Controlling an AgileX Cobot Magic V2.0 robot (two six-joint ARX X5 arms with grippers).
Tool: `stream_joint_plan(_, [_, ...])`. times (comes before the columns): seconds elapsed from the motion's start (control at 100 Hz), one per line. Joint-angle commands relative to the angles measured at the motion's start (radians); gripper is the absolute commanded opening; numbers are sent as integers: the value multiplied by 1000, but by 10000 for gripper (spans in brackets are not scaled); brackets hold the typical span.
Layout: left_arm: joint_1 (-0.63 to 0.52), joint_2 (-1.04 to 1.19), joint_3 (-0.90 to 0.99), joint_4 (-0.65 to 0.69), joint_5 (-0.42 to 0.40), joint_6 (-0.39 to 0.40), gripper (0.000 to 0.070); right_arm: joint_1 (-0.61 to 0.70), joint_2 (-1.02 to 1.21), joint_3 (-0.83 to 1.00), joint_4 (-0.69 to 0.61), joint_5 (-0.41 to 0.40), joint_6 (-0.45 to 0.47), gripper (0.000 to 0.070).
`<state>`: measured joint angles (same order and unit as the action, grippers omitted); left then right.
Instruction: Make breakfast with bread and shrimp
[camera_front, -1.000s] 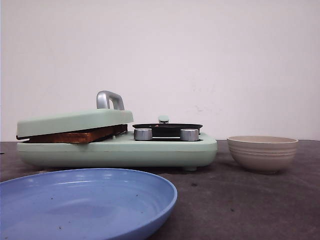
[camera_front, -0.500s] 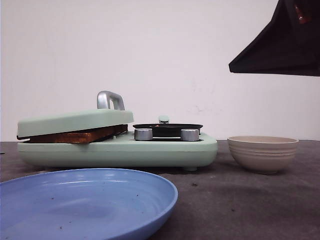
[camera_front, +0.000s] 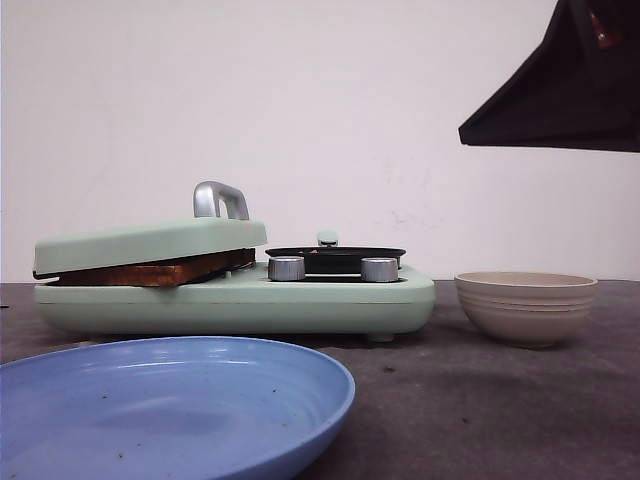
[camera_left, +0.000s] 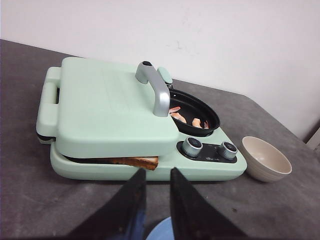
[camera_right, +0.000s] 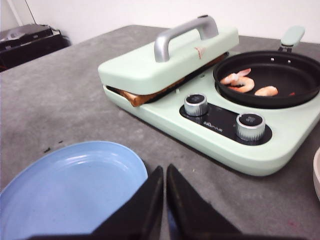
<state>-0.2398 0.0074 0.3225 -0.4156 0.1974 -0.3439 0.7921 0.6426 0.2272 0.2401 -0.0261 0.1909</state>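
Black fingers (camera_right: 163, 200) over grey table (camera_right: 60, 105)

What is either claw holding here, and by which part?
Nothing. The left claw is slightly open and the right claw about shut on nothing, both clear of the bread.

The scene is seen by the front view from low at table height, looking forward across a blue plate (camera_front: 170, 405) toward the mint green cooker (camera_front: 235, 290) and the white wall. The cooker is viewed from above by both wrist cameras, from opposite front corners. The cooker, its black pan (camera_right: 272, 77) and knobs are shared by all three views.
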Motion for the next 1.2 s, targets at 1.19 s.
stream_joint_plan(1.19, [159, -5, -309, 227, -158, 219, 26, 11, 2, 3, 14, 1, 11, 1])
